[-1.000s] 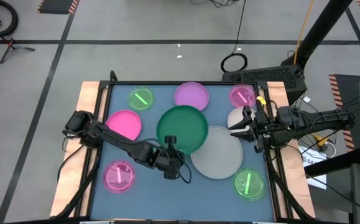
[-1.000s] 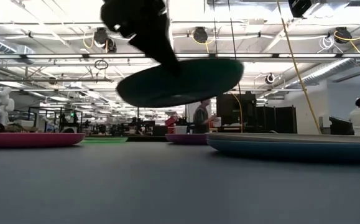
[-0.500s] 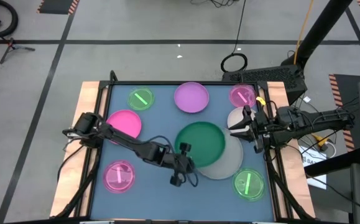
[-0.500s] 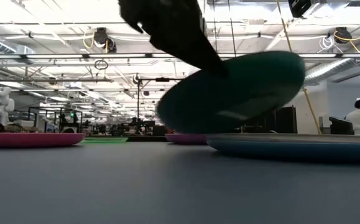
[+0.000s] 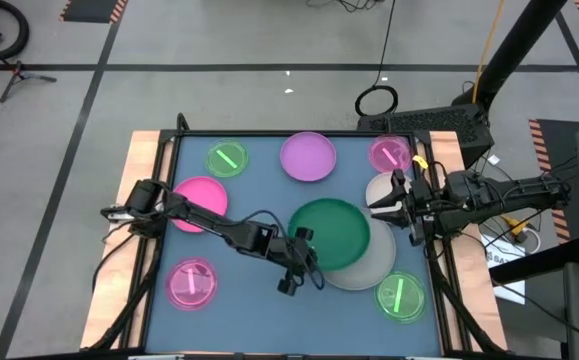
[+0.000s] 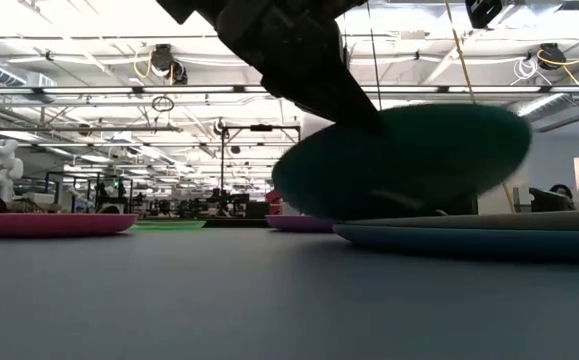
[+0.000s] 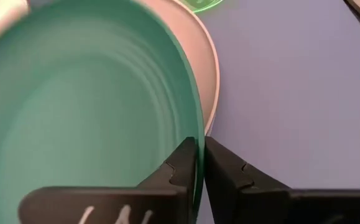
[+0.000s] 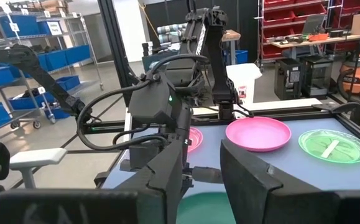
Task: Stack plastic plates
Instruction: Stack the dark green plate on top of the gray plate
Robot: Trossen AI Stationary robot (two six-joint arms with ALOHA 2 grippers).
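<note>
The green plate (image 5: 330, 233), right of centre, lies tilted on the grey plate (image 5: 369, 265), its rim clenched by the left pincer (image 5: 304, 262). Eight plates remain scattered; right pincer (image 5: 386, 207) waits, released.

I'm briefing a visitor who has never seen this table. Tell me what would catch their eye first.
The left gripper, near the table's middle, pinches the rim of a dark green plate and holds it tilted over a large grey-white plate. Bright plates ring them: a pink plate at left and a lilac plate at the far edge. The right gripper waits open at the right edge.
</note>
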